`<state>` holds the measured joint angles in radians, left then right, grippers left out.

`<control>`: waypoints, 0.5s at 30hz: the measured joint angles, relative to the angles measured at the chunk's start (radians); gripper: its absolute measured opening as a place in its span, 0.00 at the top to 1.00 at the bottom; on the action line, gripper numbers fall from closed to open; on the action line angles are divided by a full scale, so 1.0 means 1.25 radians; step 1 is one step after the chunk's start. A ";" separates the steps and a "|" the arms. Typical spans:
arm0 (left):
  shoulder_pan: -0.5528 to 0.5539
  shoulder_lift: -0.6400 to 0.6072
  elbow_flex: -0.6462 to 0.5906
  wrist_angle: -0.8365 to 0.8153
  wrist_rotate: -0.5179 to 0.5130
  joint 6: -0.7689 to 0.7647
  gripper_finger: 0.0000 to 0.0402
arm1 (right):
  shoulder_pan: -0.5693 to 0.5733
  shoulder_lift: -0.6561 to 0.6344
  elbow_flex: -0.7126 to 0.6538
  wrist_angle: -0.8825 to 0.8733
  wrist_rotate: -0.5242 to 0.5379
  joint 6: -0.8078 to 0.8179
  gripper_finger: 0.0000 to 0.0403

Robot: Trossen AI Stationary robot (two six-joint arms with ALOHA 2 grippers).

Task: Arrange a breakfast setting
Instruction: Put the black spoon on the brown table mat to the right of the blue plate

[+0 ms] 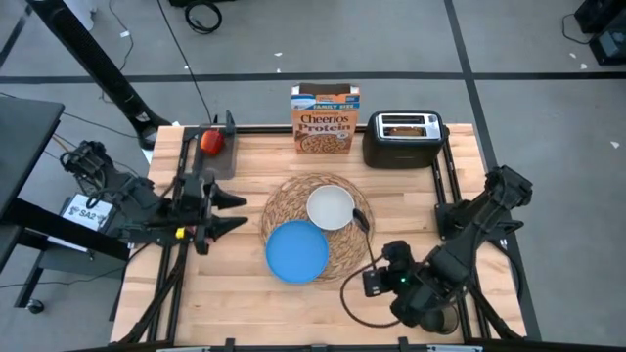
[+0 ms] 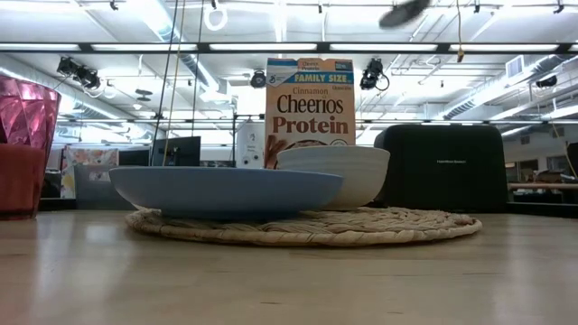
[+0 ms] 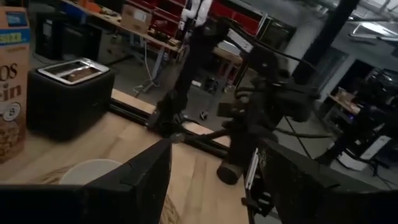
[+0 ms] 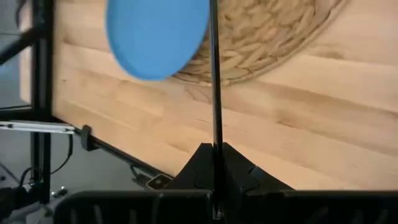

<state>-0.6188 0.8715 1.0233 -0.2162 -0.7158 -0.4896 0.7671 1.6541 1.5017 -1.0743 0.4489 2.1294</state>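
The woven placemat lies mid-table. The blue plate rests on its near left part and overhangs its edge. The white bowl stands on its far part. My right gripper is at the placemat's near right and is shut on the dark spoon. My left gripper is open and empty, left of the placemat. The red apple sits on a dark tray at the far left. The pink cup shows nearer the front in the low view. The toast slice stands in the toaster. My right gripper pinches the spoon's thin handle between its two shut fingers. The spoon runs straight out past the fingertips, in line with them, toward the placemat. The spoon's bowl end shows high in the low view, lifted clear of the table.
The Cheerios box and the black toaster stand along the far edge behind the placemat. A dark cable loops in the air near my right arm. There is bare wood near the front edge and to the placemat's right.
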 joint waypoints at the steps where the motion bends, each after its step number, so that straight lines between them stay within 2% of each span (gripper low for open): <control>1: -0.005 0.004 0.000 0.000 0.000 0.000 0.39 | -0.006 -0.009 -0.033 0.033 -0.013 0.000 0.98; 9: -0.080 0.009 0.000 0.001 -0.001 -0.018 0.40 | -0.056 -0.137 -0.415 0.400 -0.115 0.001 0.98; 15: -0.119 0.008 0.000 0.007 -0.001 -0.018 0.40 | -0.148 -0.187 -0.620 0.591 -0.137 0.000 0.98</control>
<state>-0.7678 0.8822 1.0237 -0.2070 -0.7169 -0.5125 0.5826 1.4203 0.7263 -0.3358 0.2771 2.1289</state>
